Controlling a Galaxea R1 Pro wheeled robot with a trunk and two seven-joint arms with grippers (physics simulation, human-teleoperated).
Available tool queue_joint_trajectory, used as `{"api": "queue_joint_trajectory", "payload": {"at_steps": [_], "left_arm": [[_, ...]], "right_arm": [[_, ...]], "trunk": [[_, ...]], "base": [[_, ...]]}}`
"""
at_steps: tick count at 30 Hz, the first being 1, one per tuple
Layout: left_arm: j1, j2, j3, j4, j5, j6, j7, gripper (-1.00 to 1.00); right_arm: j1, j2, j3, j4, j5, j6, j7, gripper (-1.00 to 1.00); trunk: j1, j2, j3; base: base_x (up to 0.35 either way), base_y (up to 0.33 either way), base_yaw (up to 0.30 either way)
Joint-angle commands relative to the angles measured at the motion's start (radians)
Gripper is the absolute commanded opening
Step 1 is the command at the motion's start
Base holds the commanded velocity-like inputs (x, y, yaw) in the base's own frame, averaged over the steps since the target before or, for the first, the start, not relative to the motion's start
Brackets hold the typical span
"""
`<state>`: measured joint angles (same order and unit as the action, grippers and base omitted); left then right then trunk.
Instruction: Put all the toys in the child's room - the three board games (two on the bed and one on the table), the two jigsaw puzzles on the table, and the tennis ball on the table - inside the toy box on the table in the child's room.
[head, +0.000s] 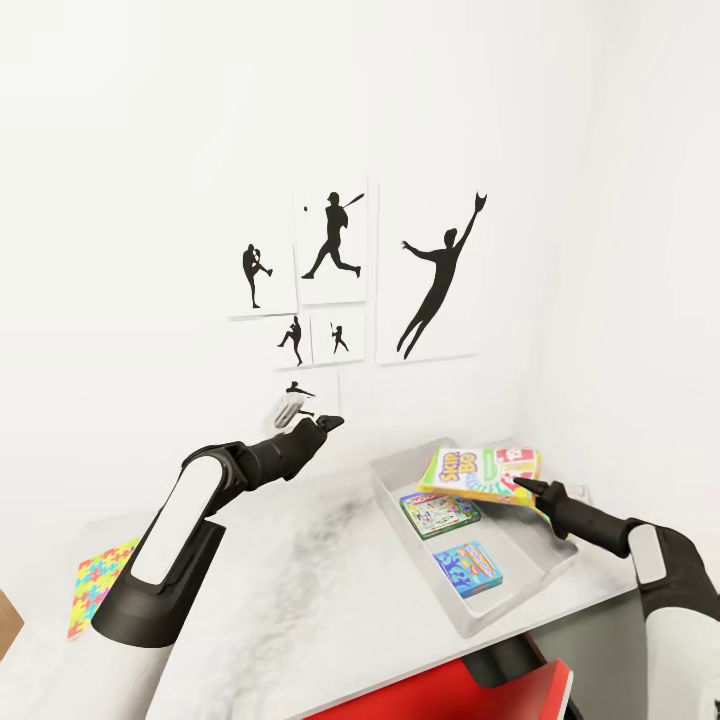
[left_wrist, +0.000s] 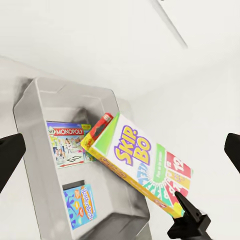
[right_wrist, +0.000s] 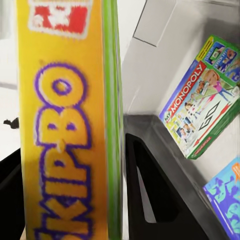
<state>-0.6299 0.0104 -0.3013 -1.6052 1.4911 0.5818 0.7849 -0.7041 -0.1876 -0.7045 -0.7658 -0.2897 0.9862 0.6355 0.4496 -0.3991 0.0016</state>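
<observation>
Head view: right end effector (head: 532, 489) pinches the Skip-Bo board game (head: 478, 471) tilted above the toy box (head: 520, 590) on the desk (head: 300, 600), presumably for release inside. One jigsaw puzzle (head: 98, 583) lies at the desk's left end. Left wrist view: left end effector (left_wrist: 120, 155) spread, empty. Right wrist view: Monopoly game (right_wrist: 202, 102) already rests in the box.

1. The grey toy box (left_wrist: 35, 130) sits on the pale table (left_wrist: 10, 75) by a white wall.
2. A Monopoly box (left_wrist: 67, 145) and a light blue game box (left_wrist: 80, 205) lie flat inside it.
3. The Skip-Bo box (left_wrist: 140, 162) hangs tilted over the bin's far rim, a black gripper (left_wrist: 180, 202) pinching its lower corner.
4. The left gripper's dark fingertips (left_wrist: 9, 155) stand wide apart.
</observation>
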Motion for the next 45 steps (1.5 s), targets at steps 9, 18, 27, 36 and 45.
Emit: {"api": "queue_joint_trajectory", "payload": {"at_steps": [9, 18, 27, 36, 45], "left_arm": [[-0.001, 0.0, -0.001, -0.001, 0.008, 0.0, 0.008, 1.0], [-0.001, 0.0, 0.0, -0.001, 0.008, 0.0, 0.007, 1.0], [-0.001, 0.0, 0.0, -0.001, 0.008, 0.0, 0.006, 1.0], [-0.001, -0.001, -0.001, 0.0, 0.008, 0.0, 0.005, 1.0], [-0.001, -0.001, -0.001, 0.001, 0.008, 0.0, 0.005, 1.0]], "right_arm": [[-0.001, 0.021, -0.005, -0.001, 0.003, 0.003, -0.03, -1.0], [-0.002, 0.032, -0.006, -0.001, 0.003, 0.002, -0.037, -1.0], [-0.002, 0.043, -0.004, -0.001, 0.006, 0.002, -0.05, -1.0], [-0.001, 0.073, -0.012, -0.001, -0.035, 0.001, -0.081, -1.0], [0.002, 0.095, -0.015, 0.0, -0.117, -0.001, -0.1, -1.0]], "trunk": [[0.0, -0.001, 0.0], [0.0, -0.001, 0.0], [0.0, -0.001, 0.0], [0.0, -0.001, 0.0], [0.0, -0.001, 0.0]], "base": [[0.0, 0.0, 0.0], [0.0, 0.0, 0.0], [0.0, 0.0, 0.0], [0.0, 0.0, 0.0], [0.0, 0.0, 0.0]]}}
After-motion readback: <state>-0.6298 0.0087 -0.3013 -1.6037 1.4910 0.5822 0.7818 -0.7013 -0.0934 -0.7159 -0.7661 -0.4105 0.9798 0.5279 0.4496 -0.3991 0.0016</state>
